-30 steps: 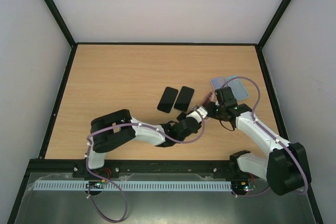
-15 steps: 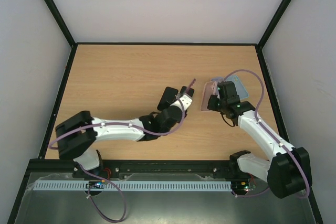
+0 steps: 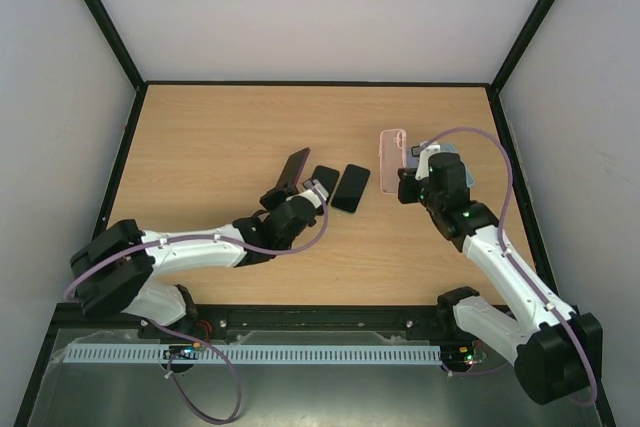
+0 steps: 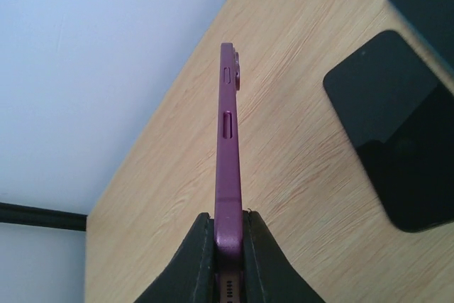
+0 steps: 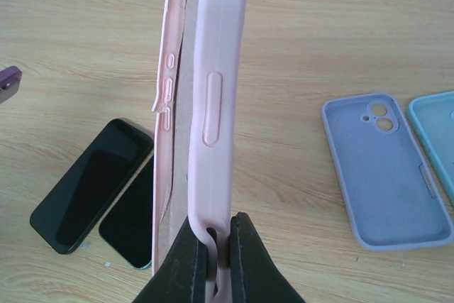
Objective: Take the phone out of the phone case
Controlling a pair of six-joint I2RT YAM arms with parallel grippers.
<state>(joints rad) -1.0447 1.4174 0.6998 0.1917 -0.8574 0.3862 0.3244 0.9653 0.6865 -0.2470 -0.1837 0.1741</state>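
Note:
The phone is dark purple and stands edge-on, bare of any case, above the wood. My left gripper is shut on its lower end; from above, this phone tilts up left of centre in the left gripper. The phone case is pale pink and empty, its inner lining showing. My right gripper is shut on its bottom rim. Seen from above, the case stands upright right of centre in the right gripper, well apart from the phone.
Two black phones lie flat side by side between the arms. A lavender case and a light blue case lie on the table at the right, behind the right arm. Pale walls edge the table.
The two grippers, close together a second ago, have parted. The left arm swung left with the purple phone; the right gripper carried the pink case back and stood it upright.

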